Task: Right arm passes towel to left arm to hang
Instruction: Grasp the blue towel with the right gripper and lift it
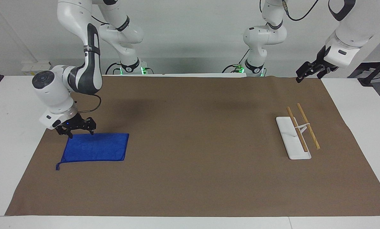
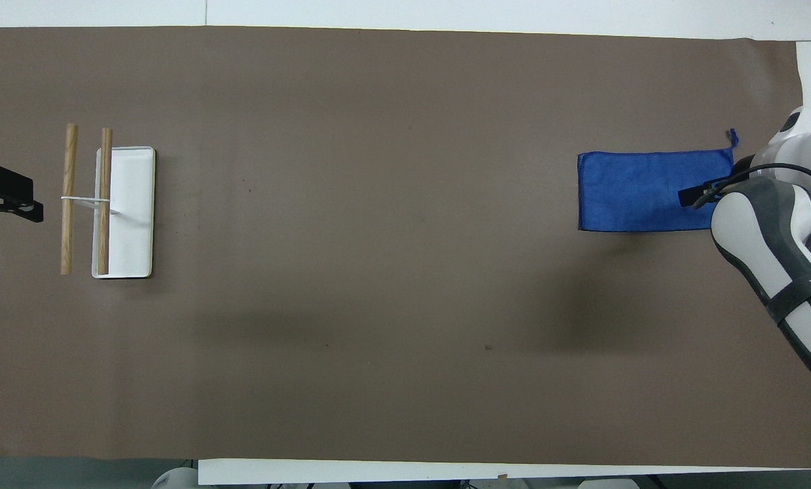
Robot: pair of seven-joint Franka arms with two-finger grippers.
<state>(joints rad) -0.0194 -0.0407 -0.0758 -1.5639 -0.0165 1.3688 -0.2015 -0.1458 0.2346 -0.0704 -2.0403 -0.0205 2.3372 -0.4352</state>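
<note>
Towel [image 1: 96,147] lies flat under right gripper's [image 1: 80,134] spread jaws.

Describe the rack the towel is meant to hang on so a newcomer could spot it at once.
Start from the brown mat covering the table and go to the left arm's end. There stands the rack: a flat white tray-like base carrying two parallel wooden rods on a thin white bracket. It is the only white-and-wood object; the blue towel lies flat at the right arm's end.
</note>
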